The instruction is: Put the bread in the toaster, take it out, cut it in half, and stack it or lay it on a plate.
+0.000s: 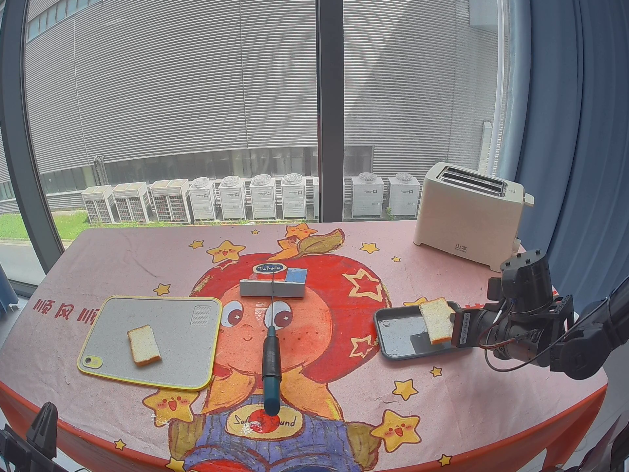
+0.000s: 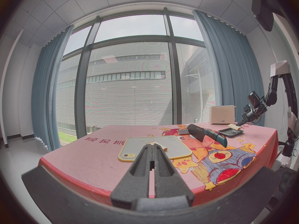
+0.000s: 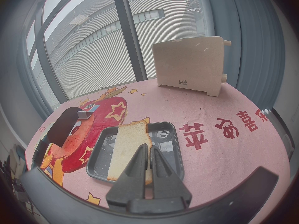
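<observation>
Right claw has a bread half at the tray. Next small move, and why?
Probably lower a touch and open the right claw. It is shut on the bread half, which hangs tilted over the dark tray. The other half lies on the cutting board, to be fetched afterwards.

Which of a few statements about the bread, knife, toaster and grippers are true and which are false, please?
1. A bread half lies on the cutting board. True.
2. The knife lies flat on the cutting board. False: it stands in its holder mid-table, off the board.
3. The toaster stands on the robot's left. False: it stands at the far right, by the window.
4. The right gripper is shut on a second bread piece over the dark tray. True.
5. The left gripper holds bread. False: it is shut on nothing, short of the table's near edge.
</observation>
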